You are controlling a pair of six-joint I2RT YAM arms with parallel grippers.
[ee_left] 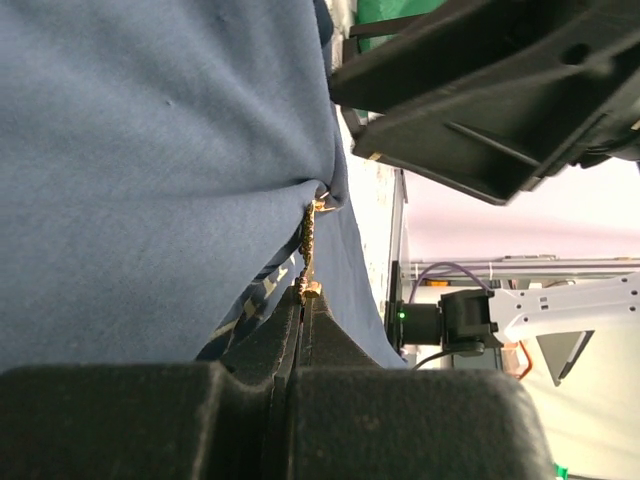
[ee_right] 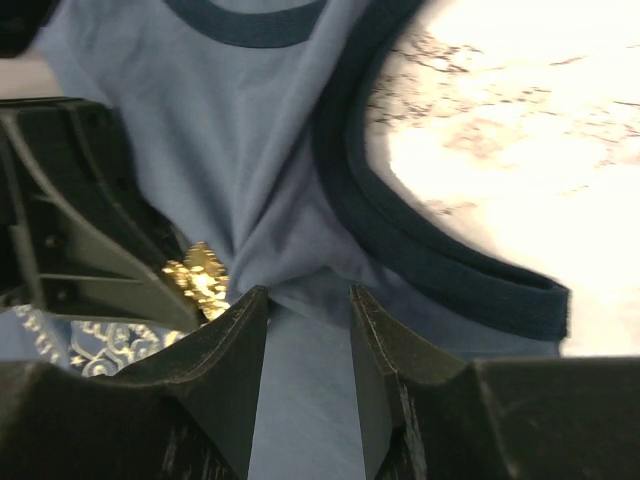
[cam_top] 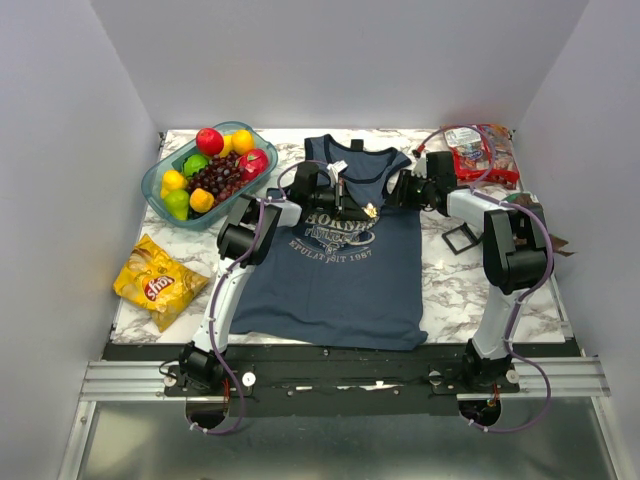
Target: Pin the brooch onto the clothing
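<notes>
The clothing is a slate-blue tank top lying flat mid-table, its chest bunched up near the neck. The gold brooch sits at that bunch, between both grippers. My left gripper is shut on the brooch's lower end, which reaches up into the pulled fabric. In the right wrist view the brooch shines just left of my right gripper. That gripper is open, its fingers resting astride the gathered cloth beside the navy armhole trim.
A clear bowl of fruit stands at the back left. A yellow chips bag lies at the left. A red snack packet is at the back right. A small black-framed square box lies right of the shirt.
</notes>
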